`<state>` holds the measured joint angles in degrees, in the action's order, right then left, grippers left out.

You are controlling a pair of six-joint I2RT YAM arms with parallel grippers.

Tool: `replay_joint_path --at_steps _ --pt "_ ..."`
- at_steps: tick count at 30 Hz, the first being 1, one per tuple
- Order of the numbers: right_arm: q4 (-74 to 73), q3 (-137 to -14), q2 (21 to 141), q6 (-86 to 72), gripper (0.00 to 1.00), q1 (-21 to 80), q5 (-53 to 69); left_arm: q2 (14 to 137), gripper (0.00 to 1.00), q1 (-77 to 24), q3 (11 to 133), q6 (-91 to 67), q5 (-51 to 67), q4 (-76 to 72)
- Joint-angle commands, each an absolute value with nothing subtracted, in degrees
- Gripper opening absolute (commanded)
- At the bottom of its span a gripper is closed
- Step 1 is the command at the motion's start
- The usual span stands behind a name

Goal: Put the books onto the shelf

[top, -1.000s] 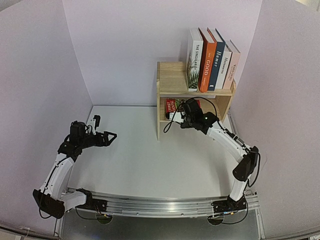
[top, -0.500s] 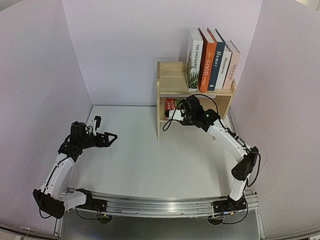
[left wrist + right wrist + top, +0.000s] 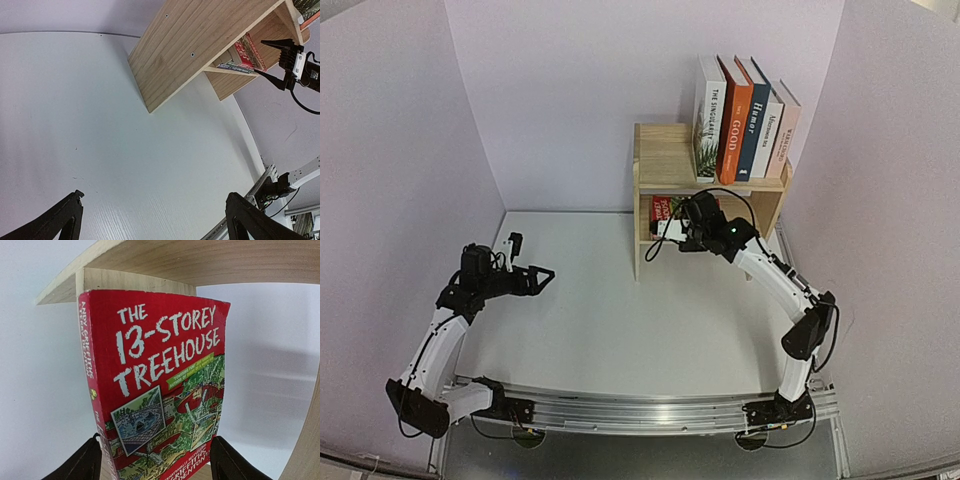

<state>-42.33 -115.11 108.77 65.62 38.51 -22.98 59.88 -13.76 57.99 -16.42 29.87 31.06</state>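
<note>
the shelf [image 3: 665, 160] is a small two-tier unit of pale bare wood at the far right of the table [image 3: 600, 300]. five books stand spines out on its top board: a white one with a palm leaf [image 3: 708, 115], the orange "good" [image 3: 732, 120], the navy "humor" [image 3: 751, 120], another white one [image 3: 769, 125] and a pale pink one [image 3: 785, 128], leaning a little. in the lower tier sits the red "13-storey treehouse" [image 3: 160, 380], against other thin paperbacks. its cover faces my right pincer [image 3: 157, 455], whose fingers flank it. i can't tell if they grip.

Five books [image 3: 745, 115] atop the shelf [image 3: 665, 160]
</note>
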Motion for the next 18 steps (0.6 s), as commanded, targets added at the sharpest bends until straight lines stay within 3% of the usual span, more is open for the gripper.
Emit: replay_joint_path --at_steps 1,18 --pt "-43.5 -115.4 107.3 64.2 0.7 38.2 -21.7 58.6 0.99 -13.6 57.1 -15.9 30.5 31.1" --pt "-43.2 -116.0 110.1 64.7 0.65 36.2 -21.7 59.8 0.99 -13.6 58.6 -15.2 30.3 31.1"
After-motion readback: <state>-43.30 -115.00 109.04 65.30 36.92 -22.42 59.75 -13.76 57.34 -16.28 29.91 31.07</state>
